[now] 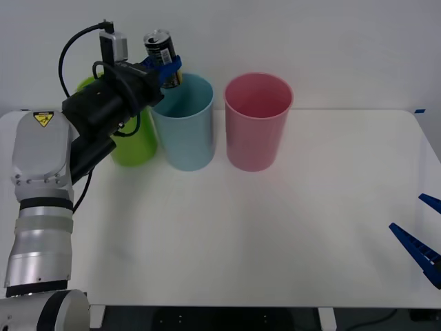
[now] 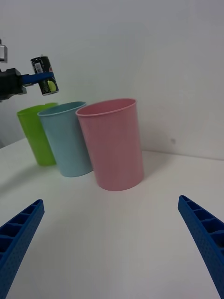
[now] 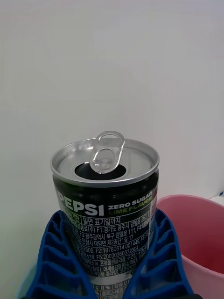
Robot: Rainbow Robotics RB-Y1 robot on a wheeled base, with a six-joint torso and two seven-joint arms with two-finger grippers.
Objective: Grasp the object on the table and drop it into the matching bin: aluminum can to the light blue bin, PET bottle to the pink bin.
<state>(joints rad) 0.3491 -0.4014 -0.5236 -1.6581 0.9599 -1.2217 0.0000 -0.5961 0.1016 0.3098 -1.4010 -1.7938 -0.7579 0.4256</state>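
A small black aluminum can (image 1: 161, 56) with a silver top and raised pull tab is held in the air by my left gripper (image 1: 167, 70), which is shut on it, just above the left rim of the light blue bin (image 1: 184, 123). In the left wrist view the can (image 3: 106, 205) stands upright between the blue fingers (image 3: 56, 261). The pink bin (image 1: 258, 121) stands right of the blue one on the white table (image 1: 275, 234). My right gripper (image 1: 422, 238) is held open well above the table's right edge, far from the bins.
A lime green bin (image 1: 132, 141) stands left of the light blue bin, partly behind my left arm. All three bins line the back of the table against a white wall. The right wrist view shows the bins (image 2: 112, 142) and the held can (image 2: 45, 75) from afar.
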